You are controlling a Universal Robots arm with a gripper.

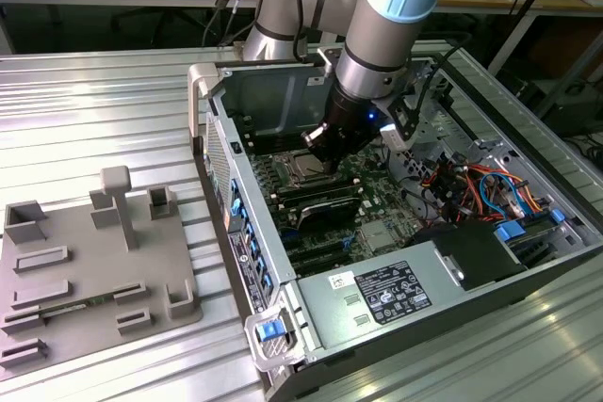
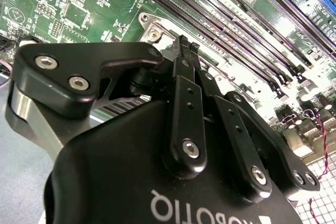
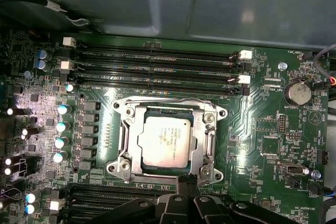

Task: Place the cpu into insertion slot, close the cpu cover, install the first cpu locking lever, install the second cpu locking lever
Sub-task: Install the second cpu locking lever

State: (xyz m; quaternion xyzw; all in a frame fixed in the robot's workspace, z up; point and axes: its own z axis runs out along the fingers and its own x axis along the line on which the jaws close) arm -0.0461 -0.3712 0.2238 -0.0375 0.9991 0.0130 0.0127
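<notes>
Lever stage: cpu [image 3: 164, 141] seated in insertion slot [image 3: 137, 167], cpu cover [image 3: 129, 139] down.
Gripper [image 3: 185, 181], fingertips pinched together on nothing, sits at the cover's 6 o'clock edge; next likely needs precise lever engagement.

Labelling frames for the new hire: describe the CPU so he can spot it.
Inside the open grey metal computer case, find the green circuit board. Beside its long black memory slots, the square silver metal cover frame surrounds a flat silvery-tan square plate, the CPU.

White lettering on tool [image 2: 185, 48], circuit board [image 3: 273, 124]; dark on cpu; label [image 1: 391, 291] on power supply [image 1: 415, 329].
</notes>
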